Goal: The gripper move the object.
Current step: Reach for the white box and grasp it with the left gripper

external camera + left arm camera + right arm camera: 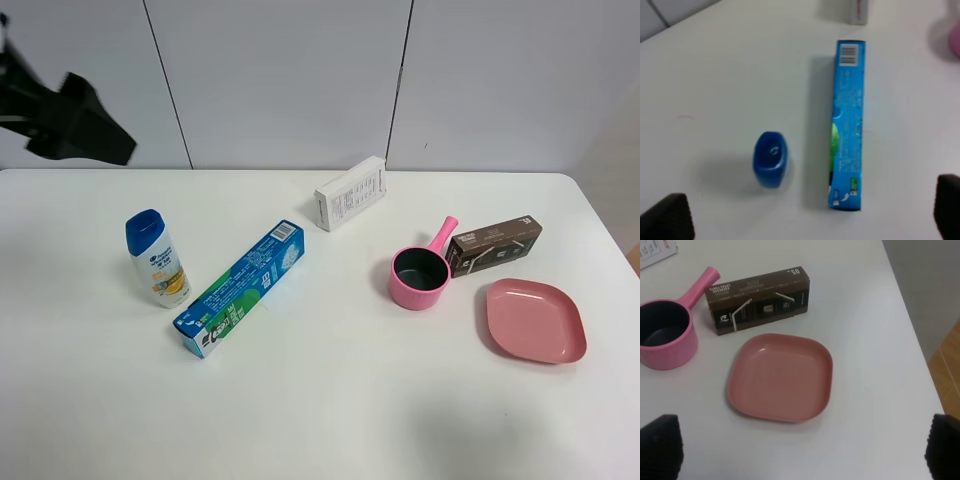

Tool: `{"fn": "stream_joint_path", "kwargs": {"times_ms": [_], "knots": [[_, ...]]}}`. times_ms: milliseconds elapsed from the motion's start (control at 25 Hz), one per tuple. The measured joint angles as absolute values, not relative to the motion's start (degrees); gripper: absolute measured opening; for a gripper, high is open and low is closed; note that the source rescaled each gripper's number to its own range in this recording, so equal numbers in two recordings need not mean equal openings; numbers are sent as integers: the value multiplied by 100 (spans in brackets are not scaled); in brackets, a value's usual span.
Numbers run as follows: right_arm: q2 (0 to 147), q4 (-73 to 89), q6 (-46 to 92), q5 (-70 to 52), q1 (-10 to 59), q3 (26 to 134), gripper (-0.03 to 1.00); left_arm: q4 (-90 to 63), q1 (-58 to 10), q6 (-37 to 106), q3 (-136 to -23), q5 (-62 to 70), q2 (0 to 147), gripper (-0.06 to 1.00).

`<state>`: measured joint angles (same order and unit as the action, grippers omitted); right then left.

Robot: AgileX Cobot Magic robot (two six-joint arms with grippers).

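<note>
The object, a small white carton with grey print, lies at the back middle of the white table. Its edge shows in the left wrist view and its corner in the right wrist view. My left gripper is open and empty, high above the shampoo bottle and the toothpaste box, well left of the carton. Part of the left arm shows at the back left. My right gripper is open and empty, in front of the pink plate. It is out of the exterior high view.
A blue-capped shampoo bottle stands at the left, next to a long blue toothpaste box. A pink saucepan, a dark brown box and a pink plate sit at the right. The table's right edge is near.
</note>
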<state>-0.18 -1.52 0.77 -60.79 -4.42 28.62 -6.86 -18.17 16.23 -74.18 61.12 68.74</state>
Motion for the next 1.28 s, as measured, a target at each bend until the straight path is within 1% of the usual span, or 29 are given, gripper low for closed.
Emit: {"fn": "stream_joint_path", "kwargs": {"times_ms": [200,440,880,1120,1280], "knots": [[-18,-152,77,-6079,-442,2862,100,-601,-2868,1605,-8074,6103,8100,100],[-18,-152,77,-6079,-442,2862,100,-601,-3733,1387,-9231,6079,9591,100],[-18,-152,77,-6079,-442,2862,100,-601,-4538,921,-11349,6049,11632,100],[-18,-152,77,-6079,-442,2862,100,-621,-4960,1262,-12094,6043,12305,99],[-18,-152,77,-6079,-442,2862,100,-642,-5092,1704,-12310,5909,12532,98]]}}
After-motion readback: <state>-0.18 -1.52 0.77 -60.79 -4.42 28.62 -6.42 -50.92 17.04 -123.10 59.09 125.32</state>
